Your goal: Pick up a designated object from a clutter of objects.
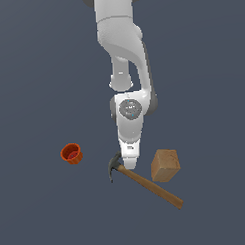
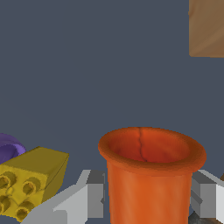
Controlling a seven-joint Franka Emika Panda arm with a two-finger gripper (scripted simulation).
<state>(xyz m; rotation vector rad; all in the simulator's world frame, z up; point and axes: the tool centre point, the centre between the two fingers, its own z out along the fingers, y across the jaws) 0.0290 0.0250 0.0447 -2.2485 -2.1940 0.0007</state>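
Arm (image 1: 123, 54) comes down near-vertical from the top of the exterior view, wrist pointing straight at the floor, hand low among the clutter. Gripper (image 2: 148, 199) sits just above the hammer (image 1: 141, 180), beside its dark head, with the tan wooden block (image 1: 165, 165) close on the exterior view's right. Fingertips not visible in that view; the hand's body hides them.

Wrist view: the tiny orange cup (image 2: 151, 175) stands upright between the two grey fingers (image 2: 94, 194), flared rim toward the camera. Fingers sit about the cup's width apart, one on each side of the cup wall, apparently touching it; firm grip cannot be confirmed. The cup cannot be seen in the exterior view.

Near the cup in the wrist view: a yellow studded brick (image 2: 30, 183) and, beyond it, an edge of a purple cup (image 2: 8, 146). The block's corner shows too.

Red-orange cup (image 1: 71, 153) stands well apart on the exterior view's left.

No brands, labels or legible writing on anything.
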